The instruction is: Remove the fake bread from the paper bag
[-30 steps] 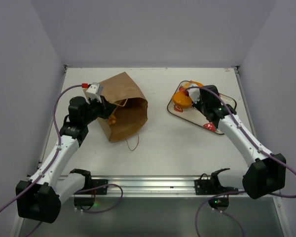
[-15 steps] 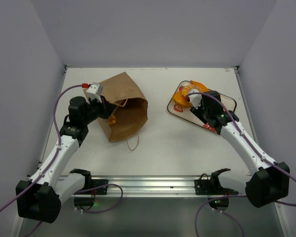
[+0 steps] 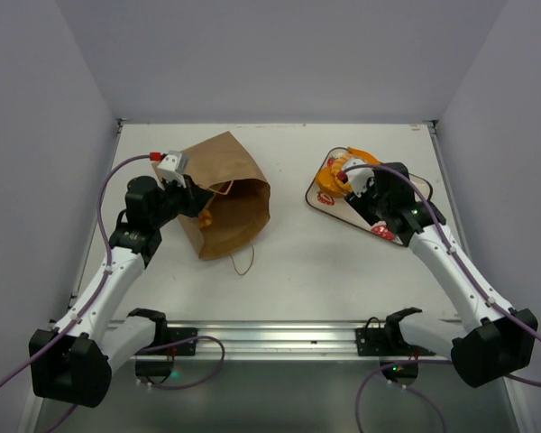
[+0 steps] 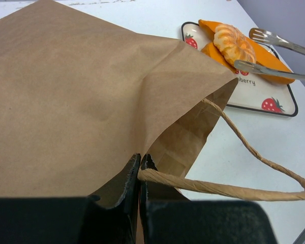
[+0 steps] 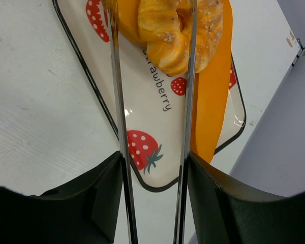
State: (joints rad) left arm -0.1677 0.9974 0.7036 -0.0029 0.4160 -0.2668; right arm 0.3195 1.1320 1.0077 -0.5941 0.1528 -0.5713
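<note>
The brown paper bag [image 3: 225, 194] lies on its side at the left, mouth toward the near right; it fills the left wrist view [image 4: 81, 91]. My left gripper [image 3: 198, 200] is shut on the bag's rim by its twisted handle [image 4: 218, 188]; the jaws [image 4: 140, 162] are pinched together. A fake bread [image 3: 343, 168] lies on an orange sheet [image 5: 211, 101] on the strawberry tray [image 3: 417, 186]. My right gripper [image 3: 371, 194] holds metal tongs [image 5: 117, 101]. The tong arms stand apart on either side of the bread [image 5: 178, 30].
The bag's second handle [image 3: 245, 262] lies loose on the table in front of it. A small yellow-orange thing [image 3: 206, 217] shows at the bag's mouth. The tray [image 5: 142, 122] sits at the right near the wall. Grey walls close in three sides.
My right arm has moved only a little, with the tongs still at the bread, which stays on the tray. The left arm and the bag have not moved.
</note>
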